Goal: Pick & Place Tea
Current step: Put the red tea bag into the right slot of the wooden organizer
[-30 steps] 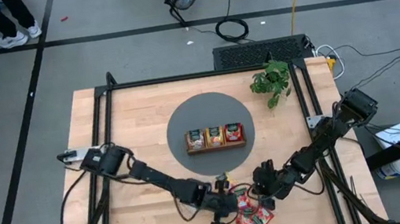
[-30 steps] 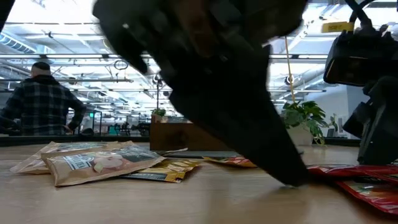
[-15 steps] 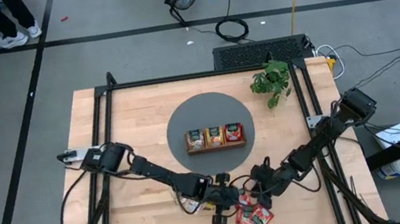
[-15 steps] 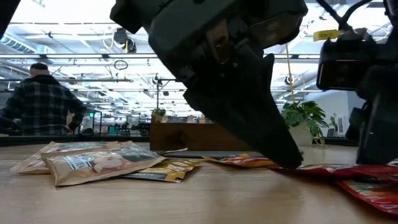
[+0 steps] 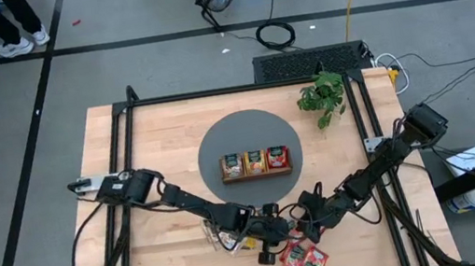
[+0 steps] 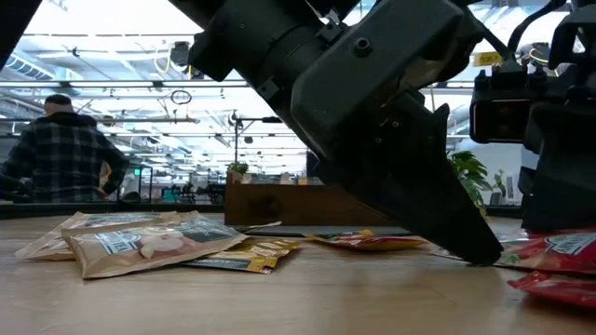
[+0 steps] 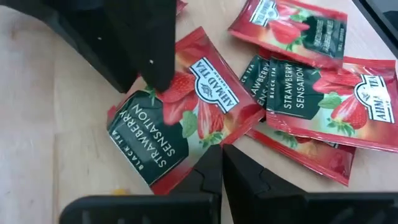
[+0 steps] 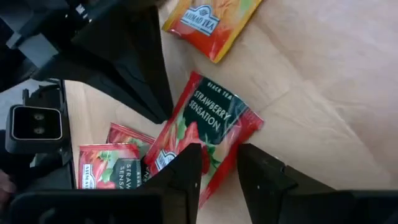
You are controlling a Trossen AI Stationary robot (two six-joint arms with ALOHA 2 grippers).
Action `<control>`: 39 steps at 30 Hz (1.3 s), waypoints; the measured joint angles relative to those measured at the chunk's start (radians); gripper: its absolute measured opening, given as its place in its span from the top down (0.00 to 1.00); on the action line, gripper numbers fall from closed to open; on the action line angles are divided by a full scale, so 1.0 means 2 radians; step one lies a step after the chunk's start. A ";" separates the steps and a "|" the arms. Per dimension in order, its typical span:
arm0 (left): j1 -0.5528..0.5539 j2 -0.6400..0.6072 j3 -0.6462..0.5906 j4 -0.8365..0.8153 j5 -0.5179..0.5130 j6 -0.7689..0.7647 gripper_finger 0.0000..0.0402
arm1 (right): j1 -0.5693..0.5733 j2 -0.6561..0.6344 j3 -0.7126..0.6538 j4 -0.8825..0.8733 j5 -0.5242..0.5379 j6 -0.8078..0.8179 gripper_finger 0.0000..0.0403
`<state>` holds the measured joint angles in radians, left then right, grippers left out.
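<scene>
A red tea sachet (image 7: pixel 180 118) with a dark green label lies flat on the wood table, between my two grippers. My left gripper (image 7: pixel 216 155) is shut, with its tips at one edge of the sachet. My right gripper (image 8: pixel 221 165) is open, and its fingers stand over the sachet's (image 8: pixel 208 127) opposite end. More red sachets (image 7: pixel 311 93) lie overlapping beside it. An orange-yellow sachet (image 8: pixel 208 18) and some pale tan ones (image 6: pixel 140 242) lie farther off. My left gripper sets its shut fingertips (image 7: pixel 211 163) against the red sachet's edge (image 7: pixel 198 148) on the green-label side. It comes slanting down from the table's left. The sachet lies flat on the table. My right gripper has one finger (image 8: pixel 184 167) over the sachet's end (image 8: pixel 200 144). Whether it touches, I cannot tell.
The brown wooden tray (image 5: pixel 257 173) holding sachets stands on a dark round mat (image 5: pixel 220 140) at the table's middle. A potted plant (image 5: pixel 322 97) is at the far right. A heap of red sachets (image 5: pixel 301 257) lies by the near edge. A person stands beyond the table (image 6: pixel 60 154).
My left gripper has gone toward the table's right, low over the wood, up to the red sachets, and stays shut. My right gripper has rolled a little and edged toward the left gripper.
</scene>
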<state>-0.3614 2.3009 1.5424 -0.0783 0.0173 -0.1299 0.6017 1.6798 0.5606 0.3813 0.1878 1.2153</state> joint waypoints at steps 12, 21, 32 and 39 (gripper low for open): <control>0.001 0.001 -0.001 0.004 0.003 -0.001 0.95 | 0.001 0.001 -0.034 0.084 -0.017 -0.069 0.84; 0.002 0.002 -0.002 0.010 -0.003 0.006 0.95 | 0.002 0.002 -0.034 0.104 -0.016 -0.147 0.99; -0.005 -0.038 -0.005 -0.029 -0.026 0.071 0.95 | 0.002 -0.036 -0.036 0.094 0.009 -0.274 1.00; -0.037 -0.086 -0.003 -0.039 -0.080 0.082 0.95 | 0.013 -0.117 -0.035 0.062 0.053 -0.392 1.00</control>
<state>-0.4348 2.1291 1.5356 -0.1560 -0.1433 0.0336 0.6280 1.4453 0.4900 0.5048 0.2937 0.4304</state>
